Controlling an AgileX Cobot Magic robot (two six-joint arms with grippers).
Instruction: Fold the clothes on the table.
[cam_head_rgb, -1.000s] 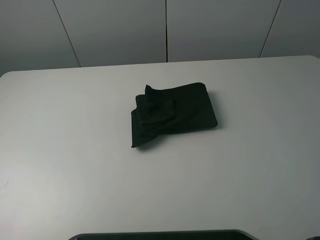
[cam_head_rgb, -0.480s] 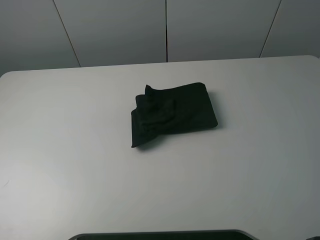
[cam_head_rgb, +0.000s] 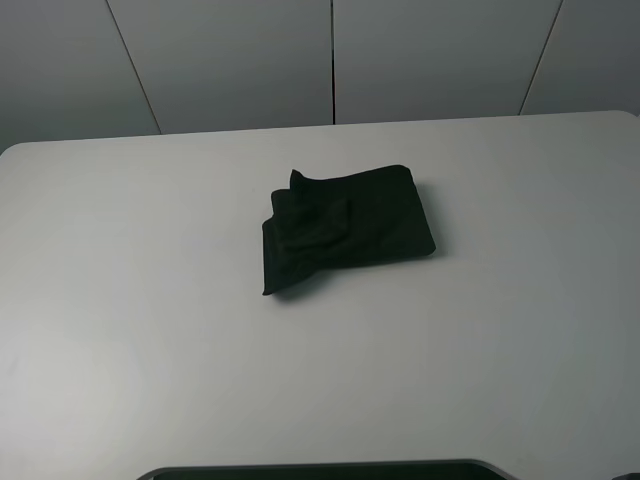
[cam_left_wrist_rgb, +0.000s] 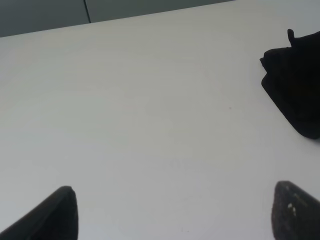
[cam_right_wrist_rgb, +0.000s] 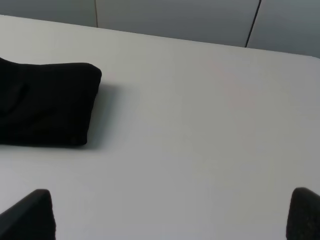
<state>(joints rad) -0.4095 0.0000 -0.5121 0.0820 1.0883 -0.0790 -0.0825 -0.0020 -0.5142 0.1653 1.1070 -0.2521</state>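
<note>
The black T-shirt (cam_head_rgb: 345, 228) lies folded into a small bundle near the middle of the white table (cam_head_rgb: 150, 300); no print or label shows. It also shows in the left wrist view (cam_left_wrist_rgb: 296, 85) and in the right wrist view (cam_right_wrist_rgb: 45, 102). Neither arm shows in the exterior high view. My left gripper (cam_left_wrist_rgb: 172, 212) is open and empty, held over bare table away from the shirt, with only its fingertips (cam_left_wrist_rgb: 57, 215) showing. My right gripper (cam_right_wrist_rgb: 170, 215) is open and empty too, over bare table, apart from the shirt.
Grey wall panels (cam_head_rgb: 330, 60) stand behind the table's far edge. A dark edge of the robot base (cam_head_rgb: 320, 470) shows at the near side of the table.
</note>
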